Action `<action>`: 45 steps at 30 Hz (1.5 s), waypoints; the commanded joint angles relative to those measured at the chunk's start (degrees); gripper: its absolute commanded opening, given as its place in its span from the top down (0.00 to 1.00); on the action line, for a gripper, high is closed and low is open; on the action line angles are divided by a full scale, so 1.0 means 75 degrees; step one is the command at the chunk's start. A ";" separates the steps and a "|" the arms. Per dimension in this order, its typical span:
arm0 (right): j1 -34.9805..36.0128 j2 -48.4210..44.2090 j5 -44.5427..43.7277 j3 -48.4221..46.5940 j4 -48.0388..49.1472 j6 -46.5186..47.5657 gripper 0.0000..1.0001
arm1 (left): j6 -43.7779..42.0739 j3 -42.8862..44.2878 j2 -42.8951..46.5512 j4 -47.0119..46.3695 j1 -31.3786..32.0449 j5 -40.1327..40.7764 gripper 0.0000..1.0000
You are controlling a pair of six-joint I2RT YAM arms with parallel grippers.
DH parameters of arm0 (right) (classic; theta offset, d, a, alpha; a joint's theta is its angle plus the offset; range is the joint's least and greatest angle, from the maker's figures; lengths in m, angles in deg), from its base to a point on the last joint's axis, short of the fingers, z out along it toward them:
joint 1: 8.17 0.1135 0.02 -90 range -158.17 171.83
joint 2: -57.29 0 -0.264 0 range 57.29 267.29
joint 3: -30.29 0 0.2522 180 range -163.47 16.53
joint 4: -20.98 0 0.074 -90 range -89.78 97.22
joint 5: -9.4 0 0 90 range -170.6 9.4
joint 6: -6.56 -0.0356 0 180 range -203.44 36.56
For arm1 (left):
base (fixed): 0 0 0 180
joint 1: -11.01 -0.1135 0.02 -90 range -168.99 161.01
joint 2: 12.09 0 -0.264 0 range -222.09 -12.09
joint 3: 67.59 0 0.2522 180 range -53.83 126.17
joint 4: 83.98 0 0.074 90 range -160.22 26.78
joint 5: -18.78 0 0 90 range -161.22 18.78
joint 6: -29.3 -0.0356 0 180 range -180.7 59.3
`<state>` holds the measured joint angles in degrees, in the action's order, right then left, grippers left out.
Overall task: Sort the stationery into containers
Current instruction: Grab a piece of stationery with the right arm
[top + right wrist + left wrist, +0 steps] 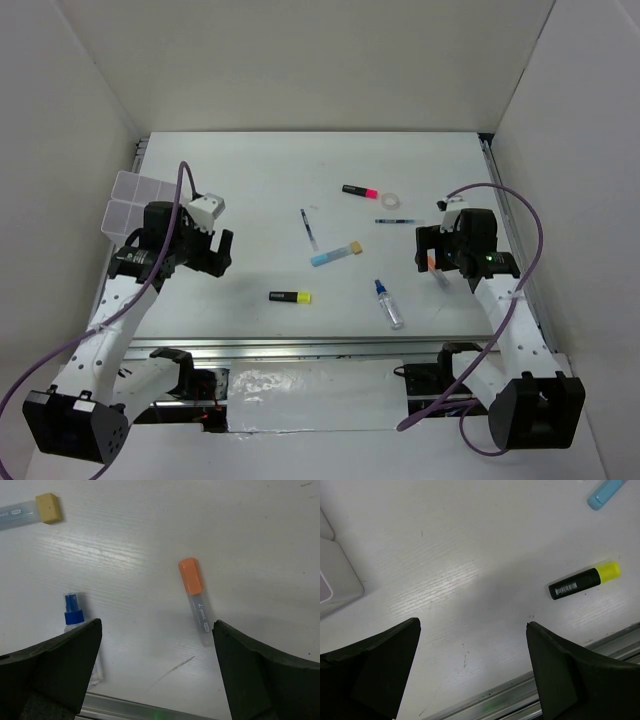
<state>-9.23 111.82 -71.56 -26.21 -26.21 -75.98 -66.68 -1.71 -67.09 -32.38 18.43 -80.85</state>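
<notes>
The translucent white organizer box sits at the far left; its corner shows in the left wrist view. My left gripper is open and empty over bare table, left of the yellow-capped highlighter. My right gripper is open and empty above the orange-capped tube. The blue-capped bottle lies to its left. The light-blue marker, a thin pen, the pink-capped highlighter and the tape ring lie mid-table.
A second thin pen lies right of centre below the tape ring. A metal rail runs along the table's near edge. White walls enclose the table on the left, back and right.
</notes>
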 commanded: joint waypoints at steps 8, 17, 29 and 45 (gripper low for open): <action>-0.0034 0.1025 0.0061 -0.0675 0.0519 0.1240 0.11 | -0.1369 0.0082 -0.0038 0.0391 0.0007 -0.1550 0.02; -0.0046 0.3950 0.0248 -0.3482 -0.0369 0.3936 0.30 | -0.2167 0.0468 -0.0095 0.0286 0.0136 -0.2383 0.03; 0.0047 0.8233 0.0518 -0.7623 -0.2456 0.5625 0.41 | -0.2355 0.0692 -0.0798 0.0169 0.0546 -0.2408 0.03; 0.0938 0.8937 0.0553 -0.7661 -0.2515 0.6739 0.49 | -0.2355 0.0574 -0.1174 0.0051 0.0616 -0.2478 0.04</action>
<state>-3.46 180.03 -68.59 -84.11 -44.48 -27.59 -83.27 1.76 -75.49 -30.91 22.72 -98.12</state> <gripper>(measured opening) 0.509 0.963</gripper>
